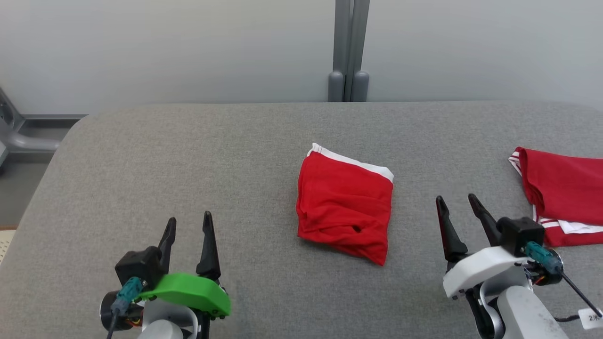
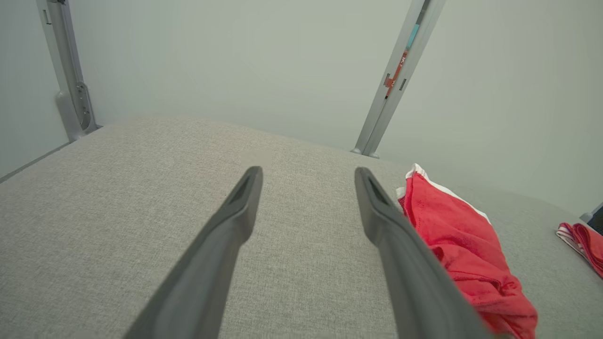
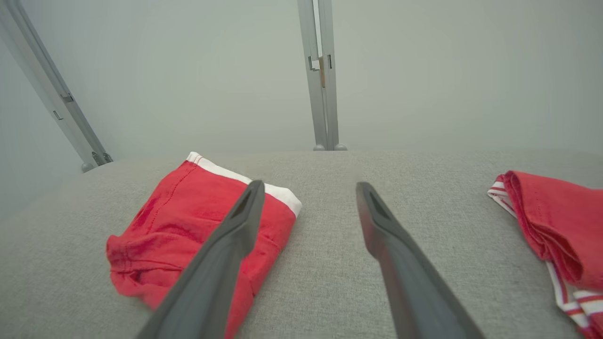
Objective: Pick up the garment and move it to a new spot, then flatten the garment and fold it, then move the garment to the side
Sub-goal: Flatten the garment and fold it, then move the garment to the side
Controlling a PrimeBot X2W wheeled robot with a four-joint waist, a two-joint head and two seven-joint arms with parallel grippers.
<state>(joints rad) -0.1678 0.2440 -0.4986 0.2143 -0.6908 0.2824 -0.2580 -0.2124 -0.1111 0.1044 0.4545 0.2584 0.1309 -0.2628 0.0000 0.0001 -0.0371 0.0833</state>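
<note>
A red garment [image 1: 345, 207] with a white band along its far edge lies folded into a compact square at the middle of the grey table [image 1: 188, 165]. It shows again as the red garment [image 2: 457, 240] right of my left fingers and as the red garment [image 3: 188, 226] behind my right gripper's left finger. My left gripper [image 1: 188, 223] stands open near the front left, well apart from the cloth. To the garment's right my right gripper [image 1: 456, 200] is open with nothing between its fingers. Both hover well above the tabletop.
A second red garment [image 1: 565, 197] with red-and-white striped trim lies at the table's right edge, close to my right gripper. A grey post [image 1: 349, 52] rises behind the table against a pale wall. The table's left corner is rounded.
</note>
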